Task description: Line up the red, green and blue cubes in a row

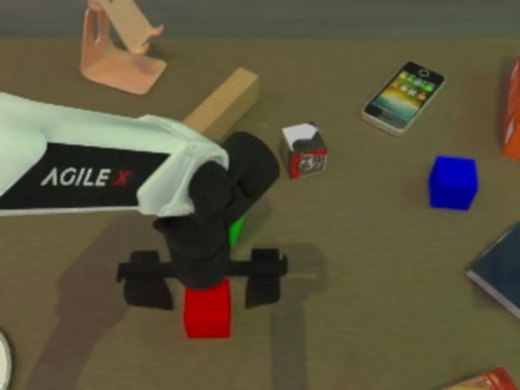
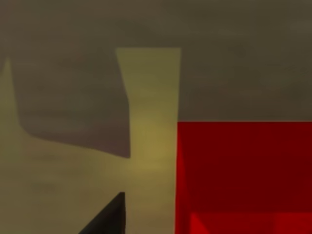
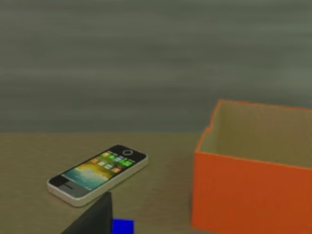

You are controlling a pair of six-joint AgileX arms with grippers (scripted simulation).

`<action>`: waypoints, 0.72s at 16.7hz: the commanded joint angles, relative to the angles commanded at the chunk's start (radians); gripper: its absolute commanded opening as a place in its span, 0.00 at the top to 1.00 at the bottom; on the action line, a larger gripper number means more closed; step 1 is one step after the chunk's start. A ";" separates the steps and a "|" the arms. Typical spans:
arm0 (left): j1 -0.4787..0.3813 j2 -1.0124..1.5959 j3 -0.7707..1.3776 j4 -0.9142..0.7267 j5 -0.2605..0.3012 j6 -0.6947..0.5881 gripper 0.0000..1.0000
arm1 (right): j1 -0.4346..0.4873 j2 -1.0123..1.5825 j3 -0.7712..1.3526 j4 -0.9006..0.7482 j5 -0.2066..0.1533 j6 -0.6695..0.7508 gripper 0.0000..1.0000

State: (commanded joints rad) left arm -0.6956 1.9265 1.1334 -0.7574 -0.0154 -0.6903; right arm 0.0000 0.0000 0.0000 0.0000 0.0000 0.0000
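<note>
The red cube [image 1: 207, 311] lies near the table's front, left of centre. My left gripper [image 1: 205, 280] hangs open right over its far edge, one finger on each side and wider than the cube. In the left wrist view the red cube [image 2: 243, 170] fills one side, apart from a dark fingertip [image 2: 111, 217]. Only a sliver of the green cube [image 1: 236, 232] shows from under the left wrist. The blue cube [image 1: 452, 182] sits alone at the right. My right arm is outside the top view; its wrist view shows one dark fingertip [image 3: 97, 219] beside the blue cube [image 3: 122, 226].
A tan wooden block [image 1: 223, 101] and a patterned small box [image 1: 303, 151] lie behind the left arm. A pink phone stand [image 1: 122, 49] is at the back left, a phone [image 1: 404, 97] at the back right. An orange box [image 1: 512, 110] and a book [image 1: 500, 268] line the right edge.
</note>
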 joint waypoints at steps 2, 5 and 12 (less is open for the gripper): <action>0.000 0.000 0.000 0.000 0.000 0.000 0.00 | 0.000 0.000 0.000 0.000 0.000 0.000 0.00; 0.001 -0.001 0.000 0.000 0.000 0.000 0.00 | 0.000 0.000 0.000 0.000 0.000 0.000 0.00; 0.010 -0.079 0.114 -0.207 0.000 -0.007 0.00 | 0.000 0.000 0.000 0.000 0.000 0.000 0.00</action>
State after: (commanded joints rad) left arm -0.6858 1.8475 1.2471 -0.9645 -0.0156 -0.6972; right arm 0.0000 0.0000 0.0000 0.0000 0.0000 0.0000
